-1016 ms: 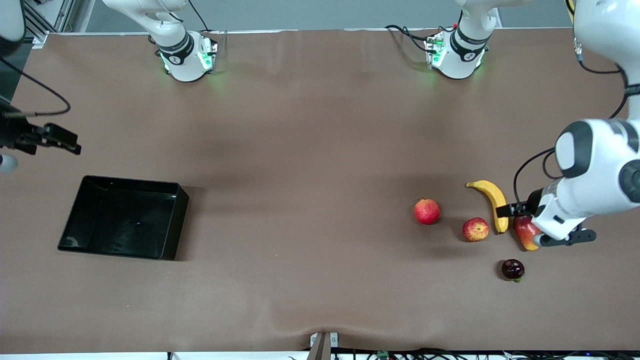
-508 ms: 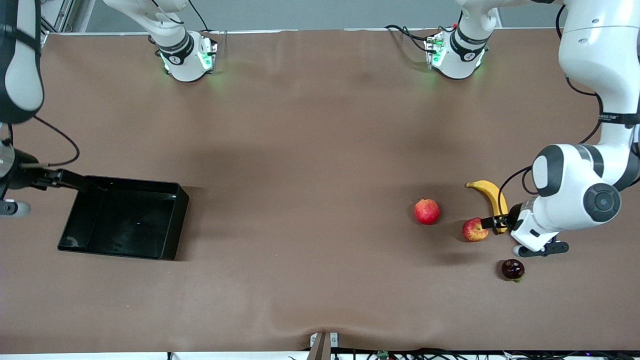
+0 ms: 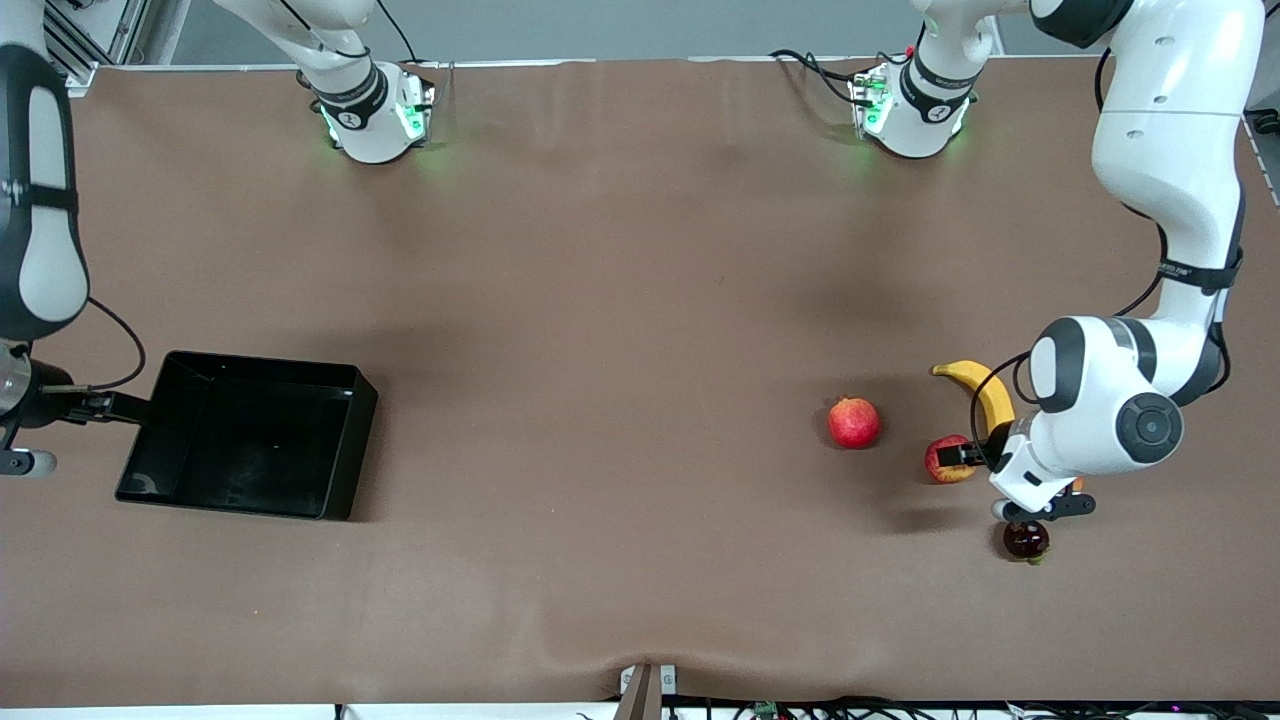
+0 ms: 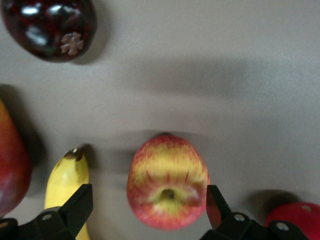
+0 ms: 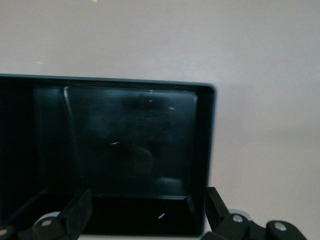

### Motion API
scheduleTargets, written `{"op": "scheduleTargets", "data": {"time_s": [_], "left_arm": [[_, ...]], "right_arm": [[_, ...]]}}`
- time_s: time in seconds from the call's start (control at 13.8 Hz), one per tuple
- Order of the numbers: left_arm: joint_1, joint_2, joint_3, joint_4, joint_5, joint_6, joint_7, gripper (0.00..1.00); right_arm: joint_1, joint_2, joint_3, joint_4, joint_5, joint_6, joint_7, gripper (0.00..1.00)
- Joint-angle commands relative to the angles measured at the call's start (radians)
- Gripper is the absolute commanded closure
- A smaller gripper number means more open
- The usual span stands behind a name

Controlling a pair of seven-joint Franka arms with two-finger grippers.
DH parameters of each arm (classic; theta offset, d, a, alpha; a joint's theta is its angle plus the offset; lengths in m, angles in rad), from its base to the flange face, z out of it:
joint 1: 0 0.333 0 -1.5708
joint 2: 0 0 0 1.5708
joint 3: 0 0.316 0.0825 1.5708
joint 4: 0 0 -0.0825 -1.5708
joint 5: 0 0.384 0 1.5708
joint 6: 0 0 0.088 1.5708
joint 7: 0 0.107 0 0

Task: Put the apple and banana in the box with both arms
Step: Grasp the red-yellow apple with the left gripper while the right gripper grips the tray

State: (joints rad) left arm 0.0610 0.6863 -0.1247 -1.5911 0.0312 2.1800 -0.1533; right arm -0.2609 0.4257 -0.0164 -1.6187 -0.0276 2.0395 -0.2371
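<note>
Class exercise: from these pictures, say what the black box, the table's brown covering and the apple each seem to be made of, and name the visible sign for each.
Box: probably hard plastic, glossy; its black floor mirrors light.
Table covering: seemingly a matte brown sheet, cloth or paper; it lies flat at the edge nearest the front camera.
Apple: smooth, faintly shiny red-yellow streaked skin; real or imitation cannot be told.

The apple point(image 4: 168, 189) is red with yellow streaks and patches; the banana point(image 3: 985, 392) is yellow, dark at its tips; the box point(image 3: 160, 381) is glossy black; the table point(image 3: 600, 300) — plain brown; beside the apple sit an evenly red round fruit point(image 3: 853, 422) and a dark maroon one point(image 3: 1025, 539).
</note>
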Motion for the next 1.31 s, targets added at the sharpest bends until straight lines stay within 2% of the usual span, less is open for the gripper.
{"op": "scheduleTargets", "data": {"time_s": [0.0, 0.07, 0.36, 0.44, 0.51, 0.58, 0.65, 0.73, 0.8, 1.02, 1.09, 1.16, 1.23], "left_arm": [[-0.022, 0.019, -0.003, 0.043, 0.000, 0.001, -0.005, 0.00], [-0.027, 0.022, -0.003, 0.043, 0.000, 0.001, -0.006, 0.00], [-0.026, 0.048, -0.001, 0.043, 0.004, 0.018, -0.003, 0.00], [-0.024, 0.050, -0.001, 0.043, 0.010, 0.018, 0.003, 0.00], [-0.023, 0.049, -0.001, 0.043, 0.012, 0.018, 0.006, 0.00], [-0.021, 0.048, -0.001, 0.043, 0.013, 0.018, 0.008, 0.00], [-0.020, 0.048, 0.000, 0.043, 0.013, 0.018, 0.009, 0.00], [-0.018, 0.047, 0.000, 0.042, 0.013, 0.018, 0.008, 0.08], [-0.018, 0.045, 0.000, 0.039, 0.013, 0.017, 0.001, 0.22], [-0.013, 0.042, 0.002, 0.026, 0.013, 0.001, 0.004, 0.51], [-0.010, 0.038, 0.004, 0.026, 0.013, -0.009, 0.011, 0.68], [-0.009, 0.035, 0.005, 0.031, 0.015, -0.035, 0.011, 0.89], [-0.009, 0.032, 0.005, 0.036, 0.015, -0.057, 0.012, 1.00]], "right_arm": [[-0.057, 0.005, 0.018, -0.122, -0.012, 0.166, -0.071, 0.00], [-0.069, 0.024, 0.018, -0.151, -0.012, 0.226, -0.097, 0.00], [-0.107, 0.137, 0.018, -0.155, -0.012, 0.330, -0.209, 0.00], [-0.113, 0.152, 0.018, -0.152, -0.012, 0.332, -0.227, 0.08], [-0.113, 0.156, 0.018, -0.152, -0.012, 0.330, -0.232, 0.64], [-0.112, 0.156, 0.018, -0.152, -0.012, 0.330, -0.232, 1.00], [-0.112, 0.156, 0.018, -0.150, -0.012, 0.330, -0.232, 1.00], [-0.112, 0.156, 0.018, -0.148, -0.012, 0.330, -0.232, 1.00], [-0.112, 0.156, 0.018, -0.147, -0.011, 0.330, -0.232, 1.00], [-0.104, 0.154, 0.019, -0.139, -0.011, 0.323, -0.228, 1.00], [-0.098, 0.143, 0.021, -0.139, -0.008, 0.317, -0.226, 1.00], [-0.092, 0.133, 0.026, -0.136, -0.005, 0.301, -0.226, 1.00], [-0.080, 0.108, 0.036, -0.132, -0.002, 0.274, -0.223, 1.00]]}}
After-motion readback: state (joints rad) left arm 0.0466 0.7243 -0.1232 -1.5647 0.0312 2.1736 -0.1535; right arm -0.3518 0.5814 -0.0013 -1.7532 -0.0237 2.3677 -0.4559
